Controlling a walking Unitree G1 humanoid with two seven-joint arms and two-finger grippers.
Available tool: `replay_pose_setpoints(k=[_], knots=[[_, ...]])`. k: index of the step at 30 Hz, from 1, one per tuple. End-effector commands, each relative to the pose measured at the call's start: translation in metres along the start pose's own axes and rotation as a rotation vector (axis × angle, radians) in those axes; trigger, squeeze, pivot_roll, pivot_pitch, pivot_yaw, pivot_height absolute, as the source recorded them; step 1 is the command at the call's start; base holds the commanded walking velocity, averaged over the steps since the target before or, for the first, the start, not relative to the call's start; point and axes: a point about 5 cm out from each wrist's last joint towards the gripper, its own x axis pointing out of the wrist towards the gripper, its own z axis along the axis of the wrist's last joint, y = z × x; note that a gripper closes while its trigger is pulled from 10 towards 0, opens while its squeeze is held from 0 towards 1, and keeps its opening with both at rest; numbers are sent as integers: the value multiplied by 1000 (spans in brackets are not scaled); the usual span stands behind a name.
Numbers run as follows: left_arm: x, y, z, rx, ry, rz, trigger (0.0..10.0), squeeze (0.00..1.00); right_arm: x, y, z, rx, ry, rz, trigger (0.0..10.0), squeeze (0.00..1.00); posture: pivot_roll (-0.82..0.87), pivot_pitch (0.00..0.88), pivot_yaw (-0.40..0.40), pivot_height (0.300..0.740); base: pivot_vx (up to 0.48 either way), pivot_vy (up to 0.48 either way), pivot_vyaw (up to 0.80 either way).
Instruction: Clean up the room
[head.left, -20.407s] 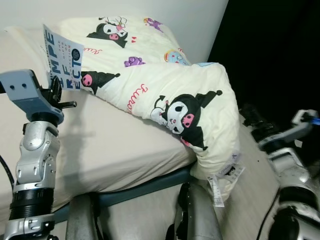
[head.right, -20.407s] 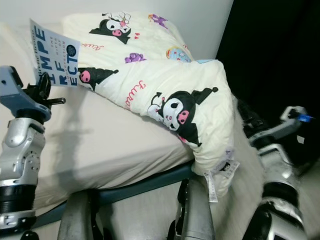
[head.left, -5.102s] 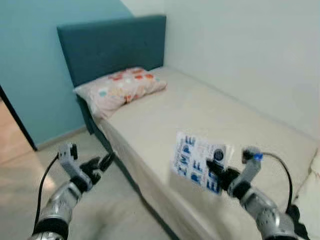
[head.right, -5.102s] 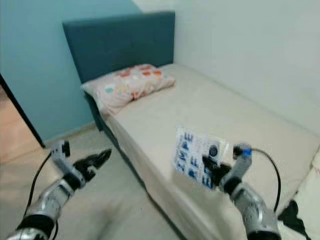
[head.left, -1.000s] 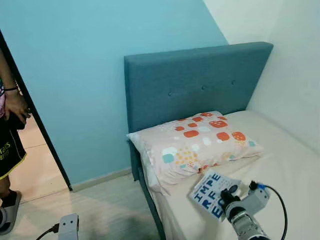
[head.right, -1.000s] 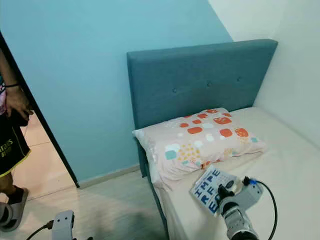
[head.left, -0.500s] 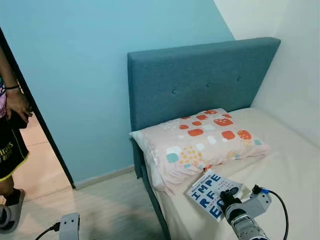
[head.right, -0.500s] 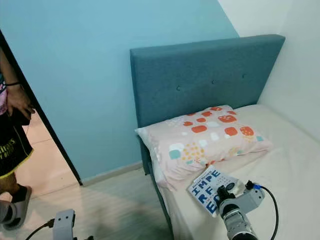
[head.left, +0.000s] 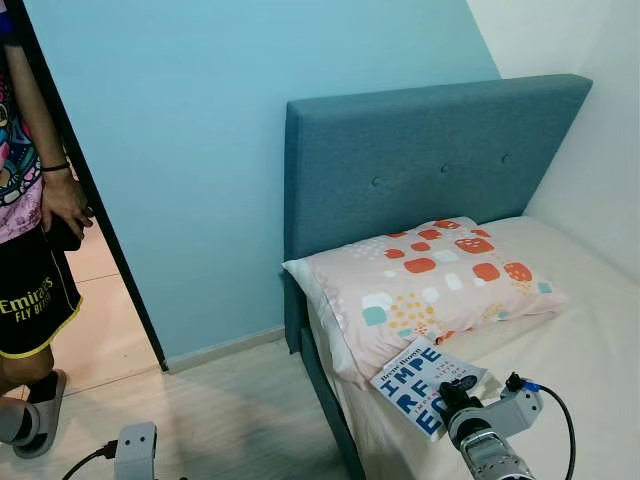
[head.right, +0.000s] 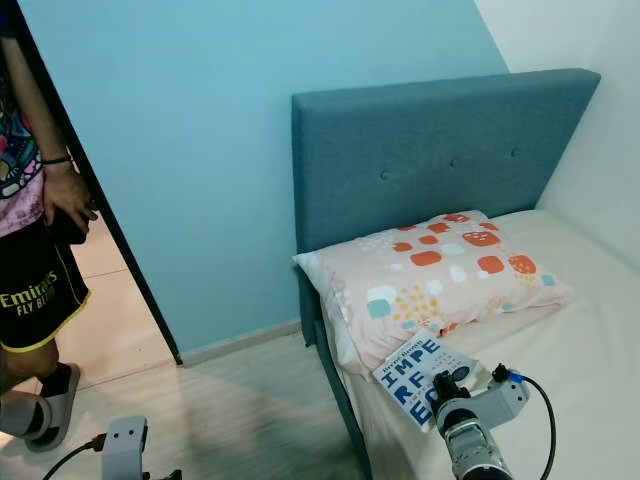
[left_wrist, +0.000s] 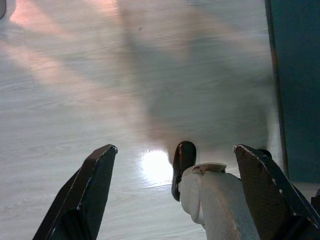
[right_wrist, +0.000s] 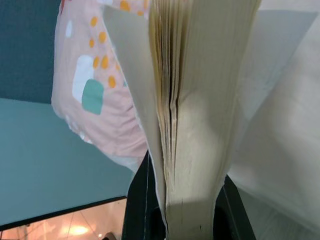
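Nearest, left gripper (left_wrist: 172, 200): held low over the pale floor (left_wrist: 75, 75), its two black fingers spread wide, nothing between them.
Right gripper (head.left: 447, 401): clamped on the lower edge of a book (head.left: 425, 386).
Book: white cover with blue letters, held just above the mattress (head.left: 590, 330), beside the front edge of the pillow (head.left: 440, 285).
Pillow: pink with coloured patches, laid against the blue headboard (head.left: 420, 150).
Person (head.left: 30, 250): seen standing at the doorway, far left.

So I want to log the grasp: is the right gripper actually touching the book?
Touching. The right wrist view shows the book's page block clamped between the right gripper's two black fingers, one pressed against each side, with no gap.
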Motion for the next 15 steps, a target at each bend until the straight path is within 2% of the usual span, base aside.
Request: replay_pose_setpoints(k=[1, 10, 12, 13, 15], knots=[[-1, 2, -2, 10, 5, -2, 10000, 0, -1, -3, 4, 6, -11, -14, 10000, 0, 15, 0, -40, 714, 0, 0, 0], [-1, 3, 1, -19, -34, -5, 10000, 0, -1, -4, 7, 16, -31, -6, 10000, 0, 9, 0, -17, 669, 0, 0, 0], [2, -4, 16, -31, -78, -12, 10000, 0, -2, -7, 8, 15, -31, -9, 10000, 0, 16, 0, -32, 659, 0, 0, 0], [2, -4, 16, -31, -78, -12, 10000, 0, -2, -7, 8, 15, -31, -9, 10000, 0, 16, 0, -32, 659, 0, 0, 0], [6, -12, 36, -38, -124, -21, 10000, 0, -2, -7, 9, 14, -31, -11, 10000, 0, 17, 0, -27, 649, 0, 0, 0]])
